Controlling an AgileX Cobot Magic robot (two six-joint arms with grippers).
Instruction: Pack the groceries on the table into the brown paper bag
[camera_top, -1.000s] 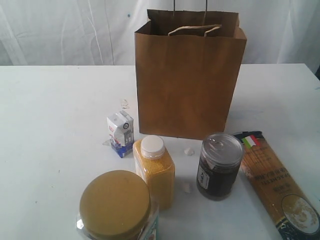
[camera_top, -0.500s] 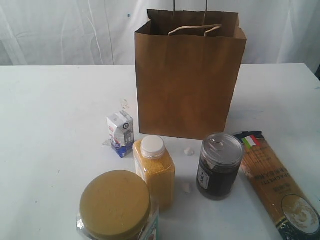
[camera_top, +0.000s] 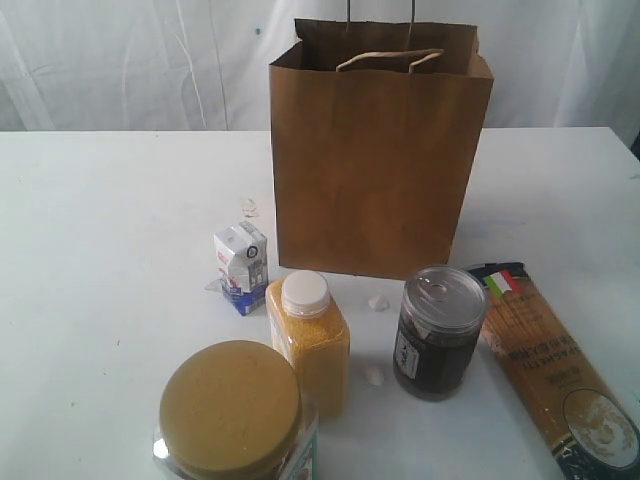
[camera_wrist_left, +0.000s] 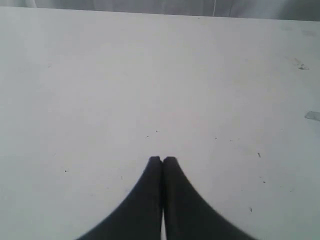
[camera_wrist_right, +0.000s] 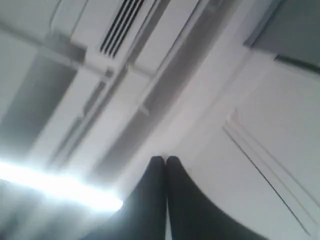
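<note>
The brown paper bag stands upright and open at the back middle of the white table. In front of it stand a small white-blue carton, a yellow white-capped bottle, a dark silver-lidded jar and, nearest the camera, a clear yellow-lidded jar. A long spaghetti packet lies flat at the right. Neither arm shows in the exterior view. My left gripper is shut and empty over bare tabletop. My right gripper is shut and empty, pointing up at the ceiling.
Tiny white crumbs lie between the bottle and the dark jar, and more sit left of the bag. A white curtain hangs behind the table. A ceiling vent shows in the right wrist view.
</note>
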